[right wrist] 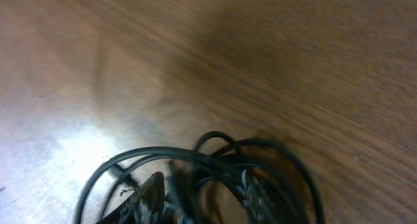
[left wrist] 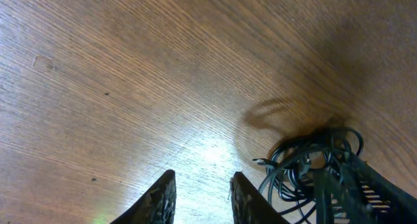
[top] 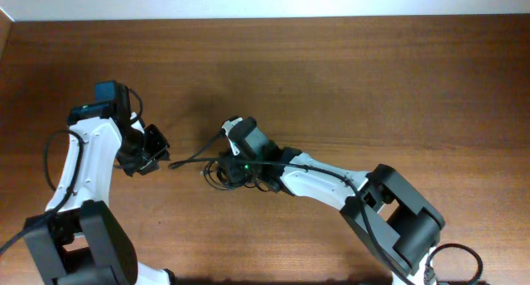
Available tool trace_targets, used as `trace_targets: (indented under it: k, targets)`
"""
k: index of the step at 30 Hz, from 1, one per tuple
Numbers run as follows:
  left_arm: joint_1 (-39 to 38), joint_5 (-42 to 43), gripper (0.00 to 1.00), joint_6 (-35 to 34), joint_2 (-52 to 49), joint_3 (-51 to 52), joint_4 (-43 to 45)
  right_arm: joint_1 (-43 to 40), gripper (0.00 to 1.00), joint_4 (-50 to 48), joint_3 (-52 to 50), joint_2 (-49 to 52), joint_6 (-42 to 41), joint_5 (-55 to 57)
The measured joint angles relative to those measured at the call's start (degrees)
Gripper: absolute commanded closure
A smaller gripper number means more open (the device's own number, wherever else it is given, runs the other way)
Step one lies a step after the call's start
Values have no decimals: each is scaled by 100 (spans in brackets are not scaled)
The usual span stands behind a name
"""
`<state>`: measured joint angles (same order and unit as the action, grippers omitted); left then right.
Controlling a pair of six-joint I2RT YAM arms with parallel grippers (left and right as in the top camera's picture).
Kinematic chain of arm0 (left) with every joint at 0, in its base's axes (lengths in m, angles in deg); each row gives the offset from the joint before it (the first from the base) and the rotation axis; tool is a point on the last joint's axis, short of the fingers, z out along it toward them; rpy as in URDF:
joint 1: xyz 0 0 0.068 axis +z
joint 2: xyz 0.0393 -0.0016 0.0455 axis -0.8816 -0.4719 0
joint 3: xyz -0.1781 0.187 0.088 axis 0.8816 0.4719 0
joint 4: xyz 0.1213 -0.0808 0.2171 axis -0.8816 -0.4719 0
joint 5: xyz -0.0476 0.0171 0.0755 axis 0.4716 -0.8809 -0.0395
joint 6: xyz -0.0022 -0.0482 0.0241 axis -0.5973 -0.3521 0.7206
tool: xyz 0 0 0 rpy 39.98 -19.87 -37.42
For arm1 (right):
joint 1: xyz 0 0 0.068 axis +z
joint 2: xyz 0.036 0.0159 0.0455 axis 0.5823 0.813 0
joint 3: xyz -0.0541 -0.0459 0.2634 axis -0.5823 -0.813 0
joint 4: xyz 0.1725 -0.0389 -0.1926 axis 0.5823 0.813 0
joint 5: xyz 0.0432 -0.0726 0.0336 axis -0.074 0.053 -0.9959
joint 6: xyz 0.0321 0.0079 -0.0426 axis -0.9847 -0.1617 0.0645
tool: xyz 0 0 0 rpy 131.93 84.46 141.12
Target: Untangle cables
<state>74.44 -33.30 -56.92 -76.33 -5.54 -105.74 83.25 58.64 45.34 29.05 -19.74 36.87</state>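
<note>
The cables (top: pixel 212 174) are a small tangle of thin black cords on the wooden table. My right gripper (top: pixel 226 164) sits right over the tangle. In the right wrist view its fingers (right wrist: pixel 203 199) are spread apart, and blurred cable loops (right wrist: pixel 140 152) lie between and around them. My left gripper (top: pixel 157 156) is a short way left of the tangle. In the left wrist view its fingers (left wrist: pixel 203 199) are open with bare table between them, and the tangle (left wrist: pixel 306 160) lies ahead to the right.
The wooden table (top: pixel 373 78) stretches behind and to the right. Its far edge meets a white wall at the top. The right arm's white links (top: pixel 323 181) cross the front middle, and thicker black robot wiring (top: pixel 50 156) loops beside the left arm.
</note>
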Motion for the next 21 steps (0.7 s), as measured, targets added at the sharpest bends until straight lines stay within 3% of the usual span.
trace_targets:
  k: [7, 8, 13, 17, 21]
  targets:
    - [-407, 17, 68, -4, 0, 4, 221, 0, 76, -24, 0, 87, -232, 146]
    - [-472, 17, 69, -4, 0, 4, 225, 0, 94, -17, 0, 87, -234, 120]
    - [-494, 17, 67, 0, 0, 4, 238, -42, 96, 7, 0, 74, -254, -131]
    - [-494, 525, 48, 431, 0, 4, 323, -529, 96, 199, -2, -546, -522, -1178]
    - [-494, 1746, 39, 1429, 0, 9, 476, -1029, 96, 177, 0, -1266, -984, -2304]
